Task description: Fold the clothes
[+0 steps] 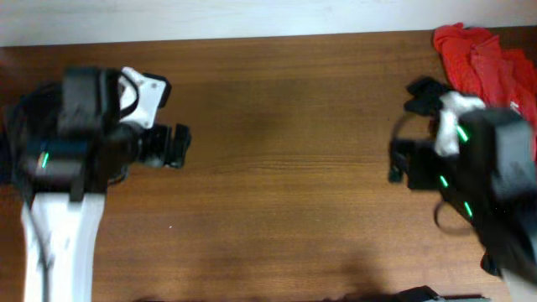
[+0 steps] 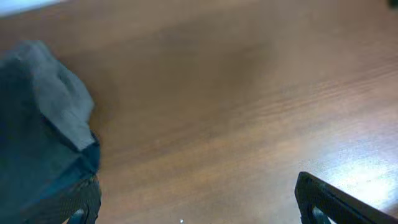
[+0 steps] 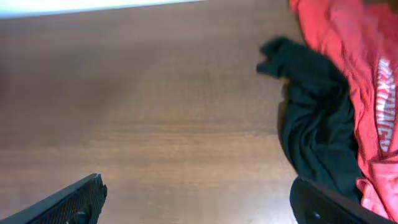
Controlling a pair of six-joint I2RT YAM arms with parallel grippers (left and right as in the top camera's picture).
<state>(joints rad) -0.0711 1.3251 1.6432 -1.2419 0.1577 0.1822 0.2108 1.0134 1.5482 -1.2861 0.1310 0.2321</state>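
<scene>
Black T-shirt is seen bunched up, unfolded, near the far right corner of the table. It lies against the inner side of the red shirt and seems partly tucked under it. White lettering is seen on the red shirt, but can't be read. In the overhead view, part of the black shirt is hidden by the right arm.

R gripper is released: fingers are spread wide w/ only bare wood between them, and it is held above the table, just short of the black shirt, not touching it.

L gripper is also released, jaws wide apart and nothing held, over the left part of the table, well apart from the T-shirt. A dark grey cloth bundle is seen at the left of the L wrist view, near one finger; contact can't be told.
</scene>
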